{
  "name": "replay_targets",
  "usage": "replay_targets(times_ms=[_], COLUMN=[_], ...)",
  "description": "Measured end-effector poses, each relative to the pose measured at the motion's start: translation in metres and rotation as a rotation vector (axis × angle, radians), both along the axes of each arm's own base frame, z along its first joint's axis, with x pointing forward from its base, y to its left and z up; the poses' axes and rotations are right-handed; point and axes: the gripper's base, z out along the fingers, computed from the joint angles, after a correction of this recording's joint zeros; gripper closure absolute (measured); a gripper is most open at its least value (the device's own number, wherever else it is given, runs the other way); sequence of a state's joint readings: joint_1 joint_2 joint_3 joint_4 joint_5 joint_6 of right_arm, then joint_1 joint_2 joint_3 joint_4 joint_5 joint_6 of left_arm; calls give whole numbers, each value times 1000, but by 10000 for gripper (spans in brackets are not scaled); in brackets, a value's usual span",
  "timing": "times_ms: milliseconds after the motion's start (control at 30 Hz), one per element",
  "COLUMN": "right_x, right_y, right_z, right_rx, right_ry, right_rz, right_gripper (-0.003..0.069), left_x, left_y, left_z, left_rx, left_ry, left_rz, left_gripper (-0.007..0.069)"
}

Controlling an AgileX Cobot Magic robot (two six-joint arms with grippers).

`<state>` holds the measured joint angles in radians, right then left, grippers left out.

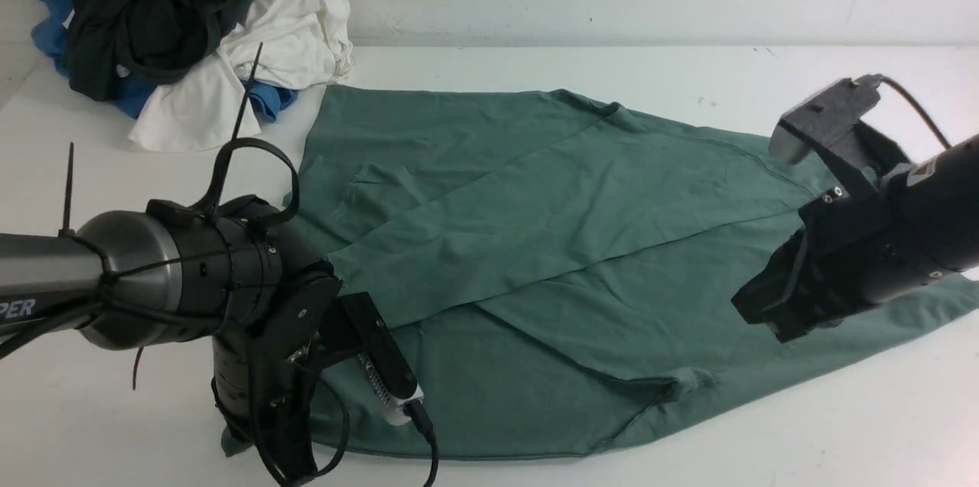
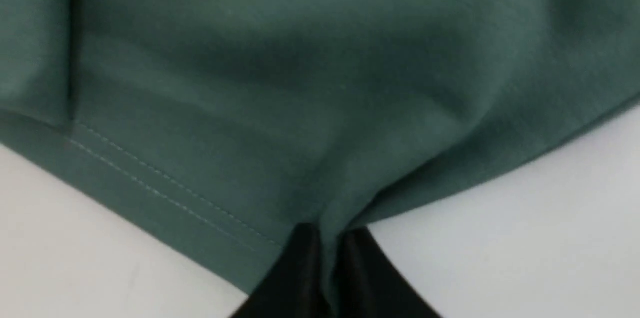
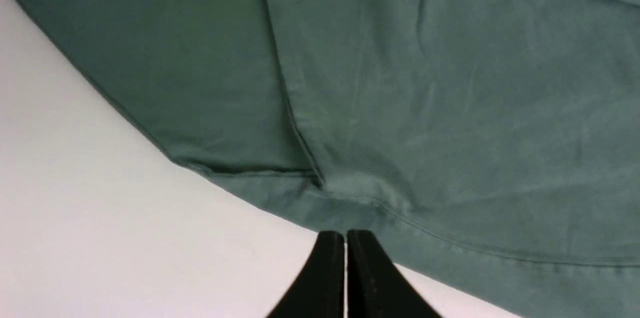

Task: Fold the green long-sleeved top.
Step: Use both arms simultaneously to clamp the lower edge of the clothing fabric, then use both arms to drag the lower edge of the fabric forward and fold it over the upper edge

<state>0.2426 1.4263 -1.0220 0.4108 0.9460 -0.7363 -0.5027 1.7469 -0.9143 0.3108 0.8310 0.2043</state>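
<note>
Fabric of the green long-sleeved top (image 1: 535, 242), spread across the middle of the desk (image 1: 765, 426), sits pinched at its near-left corner in our left gripper (image 2: 327, 232); our right gripper (image 3: 345, 234) is closed, empty, above its right edge.

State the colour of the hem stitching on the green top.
Pale whitish stitching; left wrist view shows it best.

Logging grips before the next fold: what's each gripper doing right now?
Left gripper: closed, pinching the green top at its edge.
Right gripper: closed, nothing visibly held, tips well above the cloth.
</note>
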Motion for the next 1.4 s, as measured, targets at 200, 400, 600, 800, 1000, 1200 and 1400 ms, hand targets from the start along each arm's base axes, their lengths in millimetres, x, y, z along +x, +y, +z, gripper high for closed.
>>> replay_targets(times_ms=[200, 400, 600, 800, 1000, 1200, 1400], right_x=[-2, 0, -3, 2, 10, 9, 30], right_y=[-11, -16, -28, -33, -32, -43, -72], right_z=[-5, -21, -90, -118, -120, -74, 3], right_rx=[-158, -238, -408, -492, -507, -503, -417], right_ry=[2, 22, 105, 33, -50, -30, -212], right_rz=[62, 80, 172, 260, 269, 64, -202], right_gripper=[629, 473, 200, 189, 459, 652, 652], left_x=[3, 6, 2, 2, -1, -20, -9], left_y=[26, 72, 94, 93, 92, 93, 88], left_z=[33, 66, 85, 85, 85, 111, 162], left_rx=[-8, -50, -151, -169, -179, -222, -341], left_ry=[-117, -240, -316, -317, -292, -286, -438], left_rz=[127, 312, 446, 455, 475, 536, 562], left_gripper=[622, 622, 622, 622, 622, 622, 622])
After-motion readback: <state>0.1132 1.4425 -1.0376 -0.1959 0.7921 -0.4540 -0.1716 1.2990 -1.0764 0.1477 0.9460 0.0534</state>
